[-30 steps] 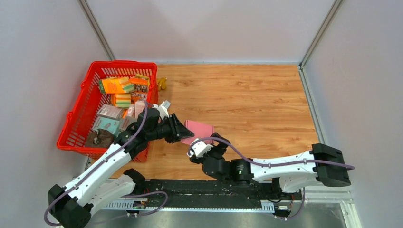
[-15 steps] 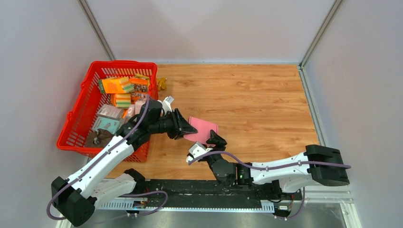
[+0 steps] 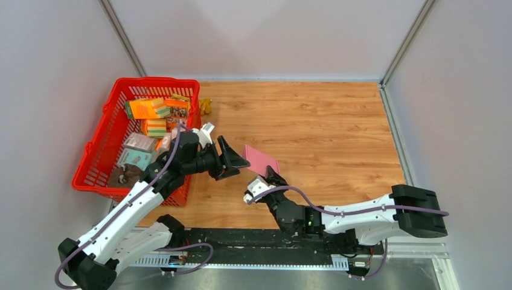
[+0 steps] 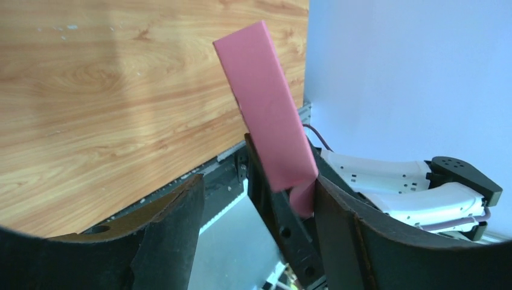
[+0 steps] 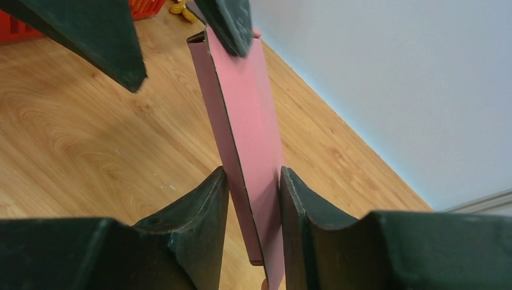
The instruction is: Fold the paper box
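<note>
The right wrist view shows the right gripper (image 5: pixel 253 181) clamping the paper box (image 5: pixel 241 109); the left gripper (image 3: pixel 235 167) stands wide.

Table (image 3: pixel 326 121): wood-grain top, with pale walls along its left, far and right edges
Left edge: red basket (image 3: pixel 99 136) standing at this edge, running from the far-left corner most of the way towards the near edge
Beside basket: small yellow thing (image 3: pixel 206 106) on the bare wood, just beside the basket's far right corner, too small to tell what it is
Near edge: black rail (image 3: pixel 253 237) along this edge
</note>
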Available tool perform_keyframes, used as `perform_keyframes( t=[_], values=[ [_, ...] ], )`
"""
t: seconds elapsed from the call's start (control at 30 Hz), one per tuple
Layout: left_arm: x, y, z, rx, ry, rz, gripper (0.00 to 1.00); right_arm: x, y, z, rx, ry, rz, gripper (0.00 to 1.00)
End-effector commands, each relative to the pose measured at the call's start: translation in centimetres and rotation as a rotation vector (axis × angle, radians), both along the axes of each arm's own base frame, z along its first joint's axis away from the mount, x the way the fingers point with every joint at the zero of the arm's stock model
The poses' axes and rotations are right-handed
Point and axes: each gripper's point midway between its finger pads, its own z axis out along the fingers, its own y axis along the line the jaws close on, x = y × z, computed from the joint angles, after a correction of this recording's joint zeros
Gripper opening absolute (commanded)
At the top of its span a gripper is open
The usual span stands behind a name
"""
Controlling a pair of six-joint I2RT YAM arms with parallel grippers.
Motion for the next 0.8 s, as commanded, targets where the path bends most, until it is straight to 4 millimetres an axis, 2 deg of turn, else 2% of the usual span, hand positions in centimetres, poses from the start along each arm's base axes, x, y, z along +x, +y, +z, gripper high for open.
perform_keyframes(
  t=[0.0,0.03,0.1,0.13,0.17,0.2,0.23,0.3,0.33,0.37,0.4,0.43,0.47,0.5,0.53,0.57,0.6,0.67,0.7,0.77],
  values=[
    [0.5,1.9,1.0,0.084,-0.129,0.044,0.74,1.0,-1.1,1.3,0.231,0.116,-0.046,0.35],
    [0.7,2.5,1.4,0.099,-0.173,0.065,0.74,0.9,-1.2,0.5,0.200,0.144,-0.030,0.35],
    [0.7,3.4,1.8,0.141,-0.240,0.073,0.74,1.1,-2.0,0.4,0.223,0.185,-0.033,0.34],
    [1.0,4.3,2.3,0.173,-0.305,0.095,0.75,0.7,-1.8,-0.7,0.207,0.254,-0.006,0.34],
    [1.0,4.9,2.4,0.205,-0.326,0.105,0.74,0.5,-1.8,-1.0,0.202,0.290,0.005,0.34],
    [1.0,5.4,3.5,0.207,-0.379,0.121,0.74,0.9,-2.3,-1.0,0.220,0.325,-0.007,0.34],
    [1.4,5.9,3.9,0.237,-0.439,0.123,0.73,0.3,-2.3,-2.2,0.202,0.427,0.006,0.34],
    [1.6,5.9,5.2,0.237,-0.514,0.112,0.65,0.6,-3.1,-3.1,0.196,0.506,-0.024,0.35],
    [1.6,5.6,5.2,0.246,-0.548,0.080,0.61,-0.1,-3.7,-4.8,0.134,0.585,-0.018,0.34],
    [1.9,5.3,5.7,0.238,-0.581,0.067,0.54,-0.3,-3.7,-4.9,0.165,0.644,-0.028,0.34],
    [2.2,4.9,5.4,0.241,-0.587,0.048,0.51,0.0,-4.2,-5.6,0.165,0.679,-0.049,0.34],
    [2.1,4.4,5.2,0.236,-0.608,0.010,0.49,-0.9,-4.2,-6.7,0.139,0.765,-0.021,0.34],
    [2.5,3.8,5.6,0.217,-0.642,0.001,0.45,-1.1,-4.2,-7.0,0.157,0.810,-0.033,0.33],
    [2.9,3.4,4.4,0.227,-0.629,-0.016,0.43,-0.8,-4.6,-7.7,0.154,0.840,-0.053,0.33],
    [3.0,3.0,4.1,0.225,-0.643,-0.037,0.43,-1.4,-4.5,-8.4,0.140,0.891,-0.029,0.33],
    [3.5,2.6,4.2,0.215,-0.667,-0.037,0.42,-1.4,-4.6,-8.9,0.141,0.910,-0.032,0.31],
    [3.9,2.3,2.9,0.229,-0.653,-0.048,0.42,-1.2,-5.2,-10.0,0.134,0.925,-0.052,0.31],
    [4.2,1.2,2.5,0.229,-0.693,-0.073,0.42,-1.3,-4.5,-10.5,0.160,0.951,-0.015,0.30],
    [4.3,0.6,1.3,0.243,-0.682,-0.095,0.42,-1.2,-4.7,-11.3,0.157,0.962,-0.018,0.30],
    [4.8,-0.4,0.5,0.273,-0.702,-0.121,0.41,-0.9,-4.3,-11.5,0.166,0.963,-0.008,0.30]
  ],
)
